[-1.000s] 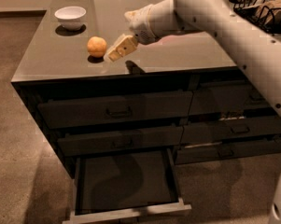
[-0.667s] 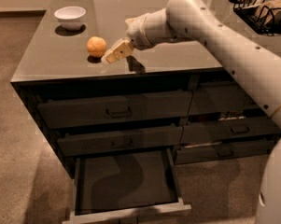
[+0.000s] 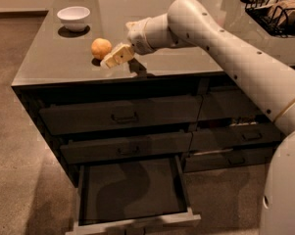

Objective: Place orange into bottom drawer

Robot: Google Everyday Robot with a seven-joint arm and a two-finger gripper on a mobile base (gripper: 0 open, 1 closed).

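The orange (image 3: 101, 48) sits on the dark counter top (image 3: 63, 58), near its front left. My gripper (image 3: 109, 62) hangs just right of and slightly in front of the orange, its tan fingers pointing left toward it, close beside the fruit. The white arm reaches in from the right. The bottom drawer (image 3: 132, 190) of the left-hand stack is pulled out, showing a flat dark interior with nothing in it.
A white bowl (image 3: 73, 17) stands at the counter's back left. A black wire basket (image 3: 277, 9) sits at the back right. Two handled drawers (image 3: 122, 115) above the open one are shut, as is the right-hand stack (image 3: 240, 136). Carpeted floor lies to the left.
The gripper has stayed beside the orange, shifting slightly. The arm's elbow has swung. The orange has not moved.
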